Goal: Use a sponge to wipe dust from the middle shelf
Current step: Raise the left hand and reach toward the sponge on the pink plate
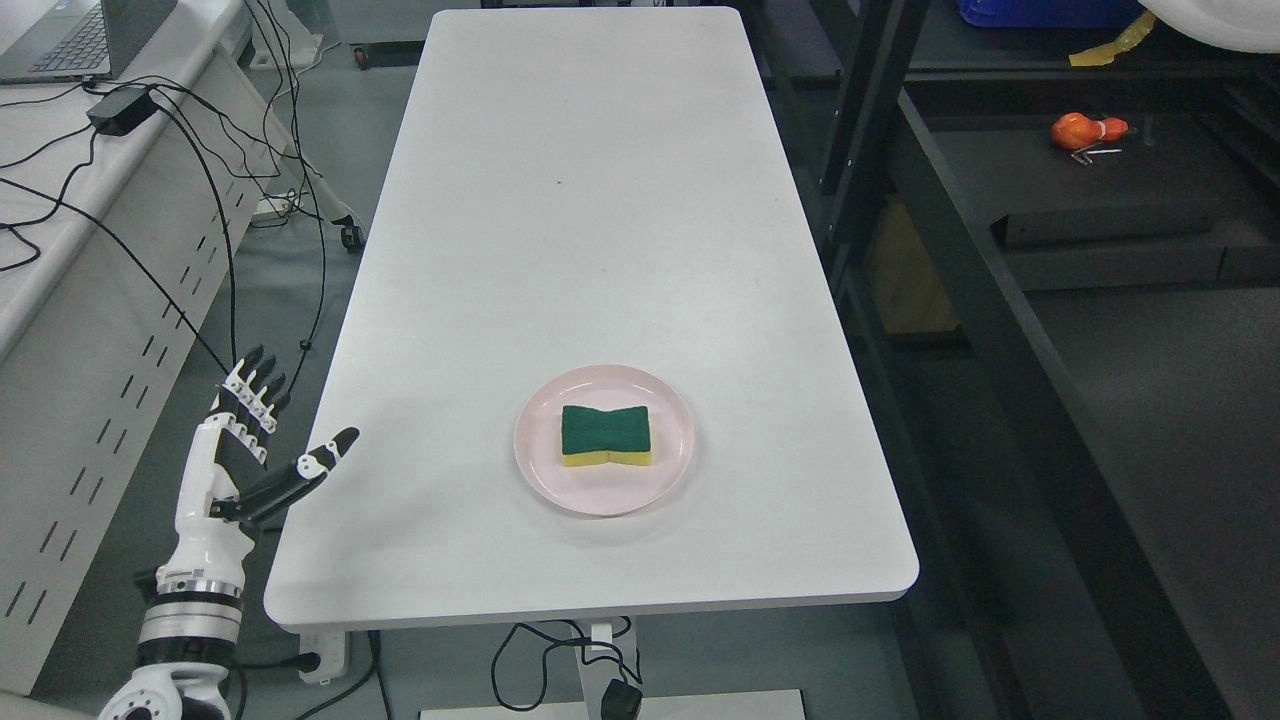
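To the left of the white table [600,200], off its near corner, the left hand [245,440] is raised with its fingers spread and straight, holding nothing, probably ready for reaching. On the table's near part the sponge [606,436] lies green side up on a pink plate [670,470], easy to take. To the right of the table stands the dark shelf [1100,200], not wiped yet, I think.

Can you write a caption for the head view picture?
Green-and-yellow sponge on round pink plate; open left hand beside white table.
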